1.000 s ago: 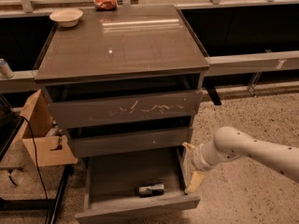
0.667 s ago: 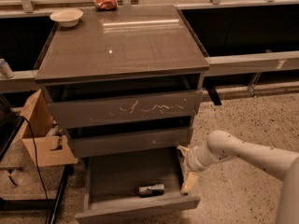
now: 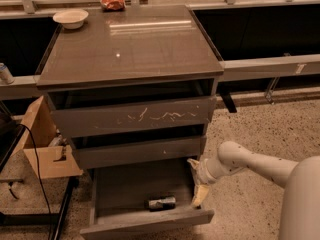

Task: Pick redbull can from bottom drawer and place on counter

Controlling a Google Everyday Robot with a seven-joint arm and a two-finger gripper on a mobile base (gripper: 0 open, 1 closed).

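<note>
Redbull can lying in open bottom drawer, label unreadable, gripper hovering at drawer's right edge, fully open, arm sitting slightly further inward than earlier.

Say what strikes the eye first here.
The slim silver-and-blue redbull can lies on its side in the pulled-out shallow grey bottom drawer. The robot's gripper hangs at the drawer's right edge, apart from the can. A white bowl sits by the glossy dark counter's back left corner.
</note>
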